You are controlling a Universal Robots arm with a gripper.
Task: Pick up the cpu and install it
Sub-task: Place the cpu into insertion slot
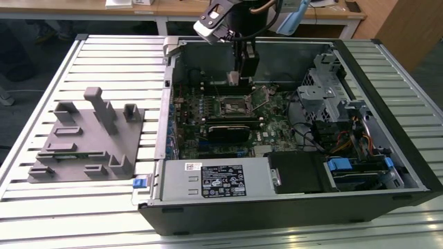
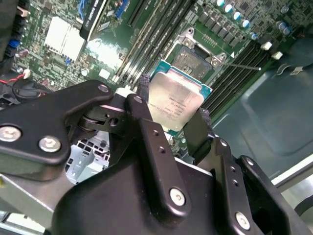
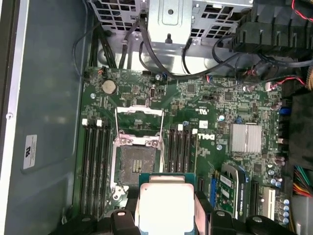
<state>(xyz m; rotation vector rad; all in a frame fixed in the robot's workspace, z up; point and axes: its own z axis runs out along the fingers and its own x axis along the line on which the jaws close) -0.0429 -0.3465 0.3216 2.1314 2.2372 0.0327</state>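
Fingers [image 2: 145, 95] of the robot's gripper [image 2: 173, 98] are clamped on the cpu [image 2: 177, 100], one black pad on each of two opposite edges, with the silvery metal top of the chip facing the camera in the second wrist view. The cpu is held in the air inside the open computer case [image 1: 415, 171], above the green motherboard [image 1: 277, 127] and not touching it. In the exterior view the gripper [image 1: 235, 78] hangs from the arm over the far part of the board, the cpu [image 1: 233, 79] showing as a small pale piece at its tip, just beyond the square socket [image 1: 232, 106]. The first wrist view looks down past the cpu [image 3: 165, 205] to the socket [image 3: 137, 161], which lies uncovered with nothing seated in it, between two banks of dark memory slots [image 3: 95, 161]. A finned silver heat sink [image 3: 246, 138] sits further along the board. The case lies on its side on a slatted white table [image 1: 104, 52]. Well apart from it, toward the exterior view's left, a grey plastic holder [image 1: 90, 140] with upright posts rests on the table
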